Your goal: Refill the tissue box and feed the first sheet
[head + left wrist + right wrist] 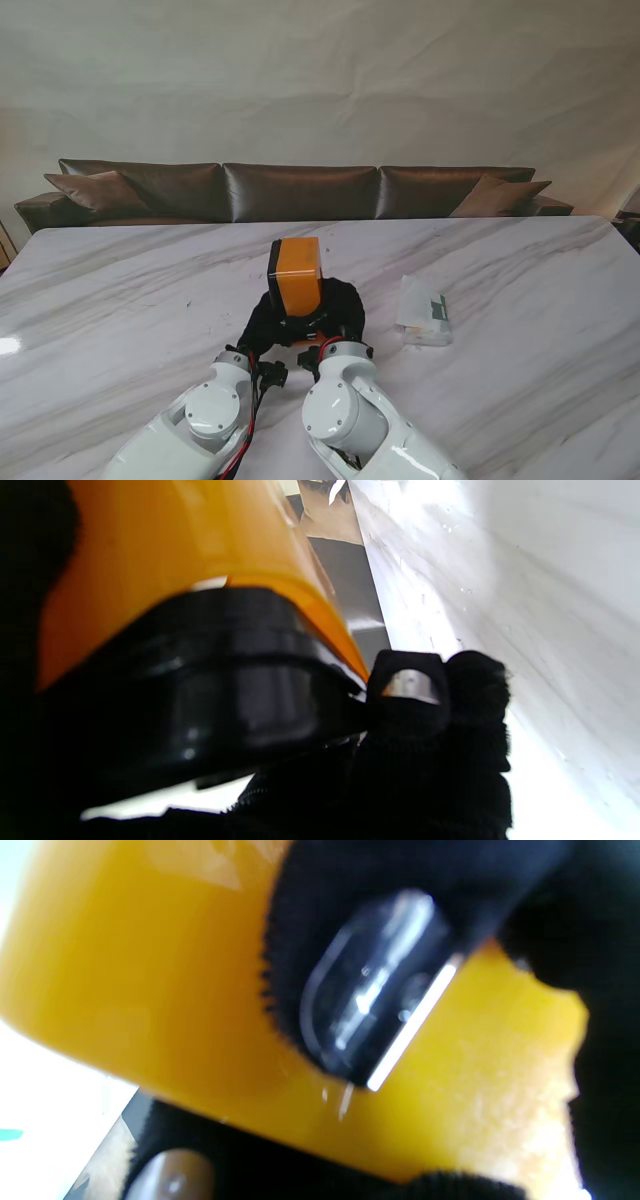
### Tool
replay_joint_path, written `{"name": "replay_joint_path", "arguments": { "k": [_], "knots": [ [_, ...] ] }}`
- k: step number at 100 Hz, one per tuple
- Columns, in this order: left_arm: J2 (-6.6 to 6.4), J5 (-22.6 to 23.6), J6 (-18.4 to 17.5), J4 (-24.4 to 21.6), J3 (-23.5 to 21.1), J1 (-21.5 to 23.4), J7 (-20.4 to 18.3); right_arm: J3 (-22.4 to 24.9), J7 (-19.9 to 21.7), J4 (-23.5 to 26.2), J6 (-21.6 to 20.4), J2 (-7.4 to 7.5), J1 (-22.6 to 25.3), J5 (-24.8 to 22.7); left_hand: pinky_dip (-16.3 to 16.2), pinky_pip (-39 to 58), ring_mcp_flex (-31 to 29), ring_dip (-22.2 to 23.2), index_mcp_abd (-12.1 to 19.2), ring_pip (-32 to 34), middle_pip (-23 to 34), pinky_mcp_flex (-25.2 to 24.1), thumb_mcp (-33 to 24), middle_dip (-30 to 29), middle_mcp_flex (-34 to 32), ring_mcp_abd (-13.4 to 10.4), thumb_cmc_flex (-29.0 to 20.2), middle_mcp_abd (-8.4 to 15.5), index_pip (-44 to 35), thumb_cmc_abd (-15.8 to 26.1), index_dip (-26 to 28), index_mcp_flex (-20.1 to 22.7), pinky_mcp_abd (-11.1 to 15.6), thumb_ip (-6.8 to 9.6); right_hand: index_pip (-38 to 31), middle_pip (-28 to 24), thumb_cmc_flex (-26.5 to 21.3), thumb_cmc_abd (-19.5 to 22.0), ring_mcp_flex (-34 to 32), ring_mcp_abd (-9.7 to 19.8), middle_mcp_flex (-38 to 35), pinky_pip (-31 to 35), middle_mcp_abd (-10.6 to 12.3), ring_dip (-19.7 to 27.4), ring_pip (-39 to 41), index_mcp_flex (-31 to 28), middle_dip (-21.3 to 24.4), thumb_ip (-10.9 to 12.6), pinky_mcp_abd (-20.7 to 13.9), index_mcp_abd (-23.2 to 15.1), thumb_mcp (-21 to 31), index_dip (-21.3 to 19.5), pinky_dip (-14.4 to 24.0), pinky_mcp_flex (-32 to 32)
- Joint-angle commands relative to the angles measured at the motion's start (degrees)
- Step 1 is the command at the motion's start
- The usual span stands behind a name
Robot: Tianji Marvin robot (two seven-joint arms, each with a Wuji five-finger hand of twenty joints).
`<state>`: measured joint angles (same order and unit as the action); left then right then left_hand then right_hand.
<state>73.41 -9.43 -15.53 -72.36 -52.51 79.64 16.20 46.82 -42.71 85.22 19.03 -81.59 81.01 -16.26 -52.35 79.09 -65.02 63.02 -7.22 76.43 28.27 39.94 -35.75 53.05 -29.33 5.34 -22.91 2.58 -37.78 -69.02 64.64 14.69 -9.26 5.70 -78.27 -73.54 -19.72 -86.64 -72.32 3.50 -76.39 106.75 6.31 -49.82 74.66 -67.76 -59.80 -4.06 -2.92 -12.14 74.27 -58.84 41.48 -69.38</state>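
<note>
Both hands, in black gloves, meet near the middle of the table's near half, closed around an orange tissue box that stands up on end between them. On the left side the left hand wraps the box's lower part, and its wrist view shows the box's orange wall and glossy black rim pressed right against the palm, with one gloved finger curled at the rim's edge. On the right side the right hand grips the same box; its wrist view is filled with the orange wall, a gloved fingertip with a shiny cap pressed flat against it and another finger lying along the box's far edge. Neither hand has its fingers spread; both are clamped on the box, whose orange face tilts slightly toward me with a black band along its left edge. Off to the right of the hands, well apart from the box, a white plastic-wrapped tissue pack lies flat on the white marble table. Beyond the table's far edge stands a dark brown leather sofa with cushions at both ends, against a pale cloth backdrop.
</note>
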Motion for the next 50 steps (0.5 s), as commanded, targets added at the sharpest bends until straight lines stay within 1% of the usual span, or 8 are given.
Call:
{"name": "replay_joint_path", "arguments": {
  "k": [1,10,19,25,32,50],
  "knots": [
    [1.40,1.1,-1.3,-4.3,1.1,0.7,-1.2,1.2,0.5,-3.1,2.1,0.48,-0.4,-0.1,1.3,24.4,-6.6,1.2,20.3,5.7,49.9,1.0,-33.3,8.4,-37.6,-4.2,-14.9,13.7,-35.0,25.8,5.2,30.7,3.2,9.42,-2.5,-6.4,-16.5,8.3,-2.9,-4.0,-6.2,13.2,-8.8,-3.0,25.2,-1.1,0.9,8.9,-10.9,7.9,15.7,0.3,1.4,-1.7],
    [1.29,1.7,-0.5,-4.5,0.8,0.7,-1.0,1.6,1.8,-2.0,2.9,1.04,0.0,-0.5,1.3,24.5,-6.6,1.2,20.3,5.7,49.9,1.0,-33.3,8.4,-37.6,-4.2,-14.9,13.7,-35.0,25.9,5.2,30.7,3.2,9.40,-2.5,-6.5,-16.5,8.2,-2.9,-4.0,-6.2,13.2,-8.9,-3.0,25.2,-1.1,0.9,8.9,-10.9,7.9,15.7,0.3,1.4,-1.7],
    [0.86,3.3,0.8,-4.8,0.2,0.7,-1.4,1.9,4.4,-0.5,3.7,2.21,0.6,-2.0,1.4,24.5,-6.6,1.3,20.3,5.8,49.9,1.0,-33.2,8.3,-37.5,-4.1,-15.0,13.7,-34.9,25.9,5.3,30.7,3.2,9.37,-2.4,-6.5,-16.5,8.3,-2.9,-4.0,-6.2,13.2,-8.9,-3.0,25.2,-1.2,1.0,8.8,-10.9,7.8,15.7,0.2,1.5,-1.7],
    [0.38,5.2,1.8,-5.1,-0.2,0.6,-1.7,2.3,6.9,1.0,4.3,3.34,1.1,-3.1,1.4,24.5,-6.6,1.3,20.3,5.8,49.9,1.0,-33.1,8.4,-37.4,-4.1,-15.0,13.6,-34.9,25.9,5.3,30.7,3.2,9.33,-2.4,-6.5,-16.4,8.4,-2.9,-4.0,-6.2,13.2,-8.9,-3.0,25.2,-1.2,1.0,8.8,-10.9,7.7,15.7,0.2,1.5,-1.7],
    [-0.19,6.9,2.8,-5.6,-0.9,0.7,-2.4,2.7,8.7,2.2,5.0,4.24,1.7,-4.4,1.4,24.5,-6.5,1.3,20.3,5.8,49.9,0.9,-33.1,8.4,-37.4,-4.2,-14.9,13.6,-34.9,25.9,5.3,30.7,3.2,9.33,-2.4,-6.5,-16.4,8.4,-2.9,-4.0,-6.2,13.2,-8.9,-3.0,25.2,-1.2,1.0,8.7,-10.9,7.7,15.7,0.1,1.5,-1.7],
    [-1.10,8.4,4.7,-7.0,-2.3,1.1,-3.9,3.8,10.9,4.5,6.9,5.69,2.9,-7.7,1.5,24.5,-6.5,1.3,20.3,5.7,49.9,0.9,-33.0,8.4,-37.3,-4.2,-14.9,13.7,-34.8,25.9,5.4,30.7,3.3,9.28,-2.3,-6.5,-16.4,8.3,-2.9,-4.0,-6.2,13.2,-8.9,-3.0,25.2,-1.2,1.0,8.5,-10.9,7.7,15.7,0.0,1.5,-1.7]
  ]
}}
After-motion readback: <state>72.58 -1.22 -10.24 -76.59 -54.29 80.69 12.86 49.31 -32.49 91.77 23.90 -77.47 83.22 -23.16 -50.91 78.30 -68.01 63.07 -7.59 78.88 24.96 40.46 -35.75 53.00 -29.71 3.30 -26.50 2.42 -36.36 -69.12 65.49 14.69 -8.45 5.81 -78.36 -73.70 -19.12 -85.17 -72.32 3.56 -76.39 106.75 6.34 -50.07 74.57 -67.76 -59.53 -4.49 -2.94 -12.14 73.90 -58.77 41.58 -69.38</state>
